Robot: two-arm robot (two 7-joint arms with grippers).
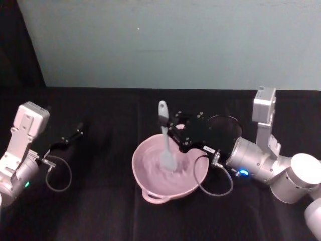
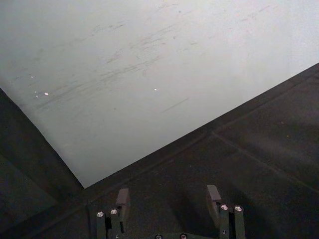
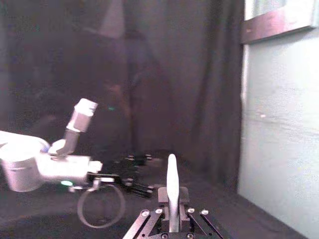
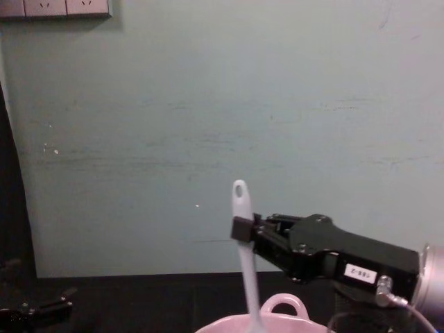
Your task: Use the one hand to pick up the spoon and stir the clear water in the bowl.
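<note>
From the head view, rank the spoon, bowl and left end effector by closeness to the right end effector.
1. Spoon, gripped by the right end effector.
2. Bowl, under the spoon's blade.
3. Left end effector, parked far left.

Black tablecloth, pale teal wall — scuffed, white sockets (high on the wall), dark curtain

Right end effector clamped, arm extended from right; left end effector parked left, fingers apart

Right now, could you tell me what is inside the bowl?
The spoon stands blade-down in the bowl, handle clamped by the right gripper; its blade covers the floor beneath, and water is indistinct.
</note>
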